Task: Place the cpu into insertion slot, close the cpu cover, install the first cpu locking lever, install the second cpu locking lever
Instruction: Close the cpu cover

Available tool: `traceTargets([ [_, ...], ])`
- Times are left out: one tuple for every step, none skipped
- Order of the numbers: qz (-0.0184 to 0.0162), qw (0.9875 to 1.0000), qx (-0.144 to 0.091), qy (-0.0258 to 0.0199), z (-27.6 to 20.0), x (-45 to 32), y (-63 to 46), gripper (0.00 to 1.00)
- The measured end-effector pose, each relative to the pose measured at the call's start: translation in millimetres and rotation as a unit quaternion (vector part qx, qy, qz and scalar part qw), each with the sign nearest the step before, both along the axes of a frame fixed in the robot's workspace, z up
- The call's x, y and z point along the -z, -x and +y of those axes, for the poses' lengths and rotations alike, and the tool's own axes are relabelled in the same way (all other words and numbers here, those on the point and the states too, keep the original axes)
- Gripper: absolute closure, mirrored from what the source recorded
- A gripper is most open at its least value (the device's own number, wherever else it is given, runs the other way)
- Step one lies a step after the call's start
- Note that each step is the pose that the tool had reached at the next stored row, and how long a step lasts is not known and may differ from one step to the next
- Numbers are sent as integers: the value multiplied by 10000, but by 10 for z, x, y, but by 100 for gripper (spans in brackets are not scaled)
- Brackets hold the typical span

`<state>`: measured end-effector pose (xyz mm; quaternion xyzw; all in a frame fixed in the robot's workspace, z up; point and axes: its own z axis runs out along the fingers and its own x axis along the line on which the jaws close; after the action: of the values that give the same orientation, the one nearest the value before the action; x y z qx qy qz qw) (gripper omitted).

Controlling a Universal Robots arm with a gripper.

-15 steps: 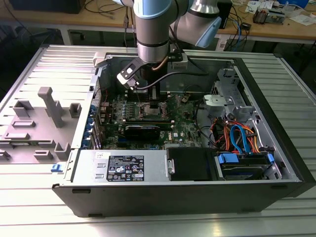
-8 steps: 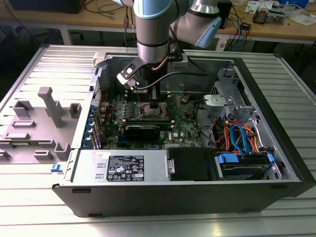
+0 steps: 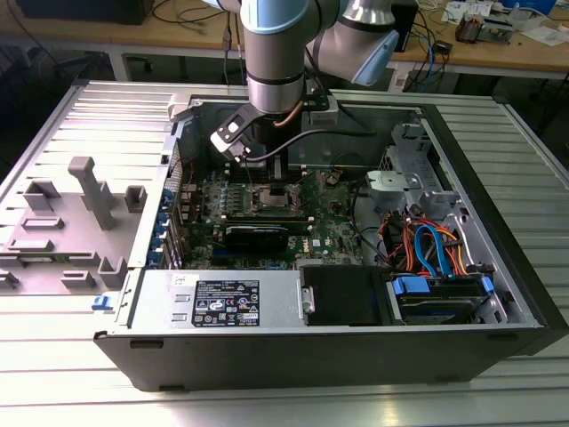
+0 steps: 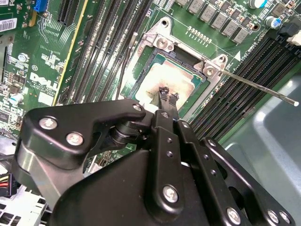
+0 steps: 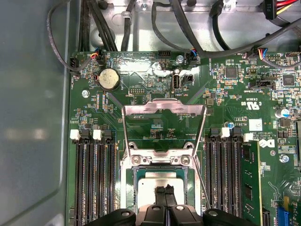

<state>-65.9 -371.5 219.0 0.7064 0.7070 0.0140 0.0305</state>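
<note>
- Silvery-grey cpu (image 5: 162, 178) lies flat in the insertion slot (image 5: 137, 188), mid-board in the open case (image 3: 498, 267).
- My gripper (image 5: 165, 192) sets its fingertips (image 5: 161, 192), drawn together and clamping nothing, on the chip's top.
- Beyond it the cpu cover (image 5: 163, 108) stands hinged open. I judge seating is in hand, and closing needs my fingertips clear.

The cpu (image 5: 151, 181) is lying in the insertion slot (image 5: 133, 188), my gripper (image 5: 165, 191) hovering above that slot, memory slots (image 5: 94, 174) flanking it.

print | motherboard (image 5: 164, 125): white logo, lettering; power supply (image 3: 160, 311): black sticker (image 3: 227, 302), symbols
</note>
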Motion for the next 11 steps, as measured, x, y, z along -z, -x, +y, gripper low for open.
traceTargets([
  [0, 10000, 0, 0, 0, -1, 0, 89],
  [0, 10000, 0, 1, 0, -12, 0, 89],
  [0, 10000, 0, 3, 0, -33, 0, 89],
  [0, 10000, 0, 3, 0, -49, 0, 89],
  [1, 10000, 0, 4, 0, -85, 0, 89],
  [0, 10000, 0, 4, 0, -128, 0, 89],
  [0, 10000, 0, 6, 0, -166, 0, 89],
  [0, 10000, 0, 13, 0, -210, 0, 89],
  [0, 10000, 0, 16, 0, -228, 0, 89],
  [0, 10000, 0, 19, 0, -243, 0, 89],
  [0, 10000, 0, 23, 0, -267, 0, 89],
])
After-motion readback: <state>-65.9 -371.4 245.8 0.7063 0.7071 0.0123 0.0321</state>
